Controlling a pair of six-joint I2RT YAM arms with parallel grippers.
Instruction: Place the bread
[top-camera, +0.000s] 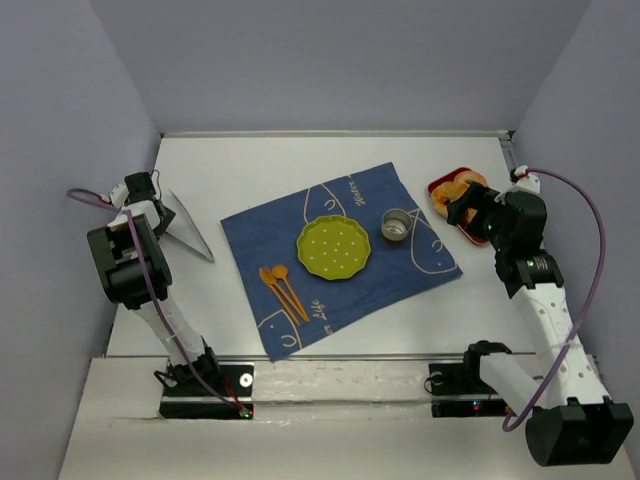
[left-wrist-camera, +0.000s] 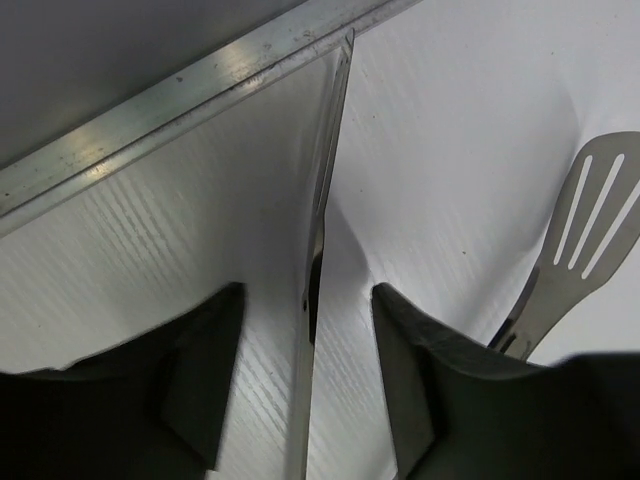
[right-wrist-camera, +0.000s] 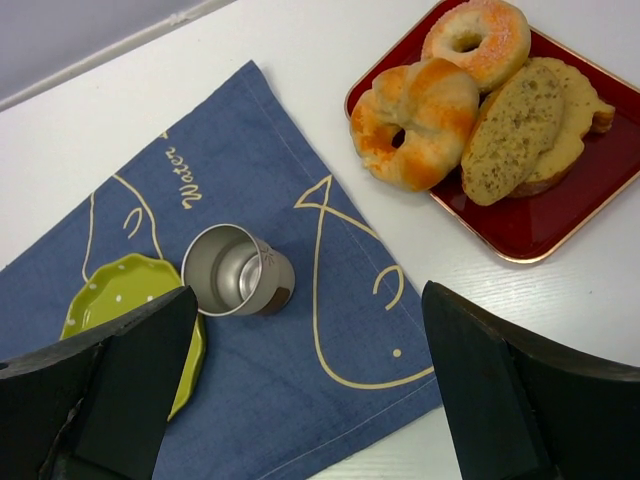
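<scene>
My left gripper straddles the tongs unclenched and my right gripper hangs agape near the red tray, where the bread lies just beside a doughnut that a careless pinch could snag instead.

We see a white table hemmed by plain pale lilac-grey walls: a back wall beyond its far edge, a left wall and a right wall along its sides. A thin metal strip edges the table's far side, and soft, even light falls on it.
</scene>
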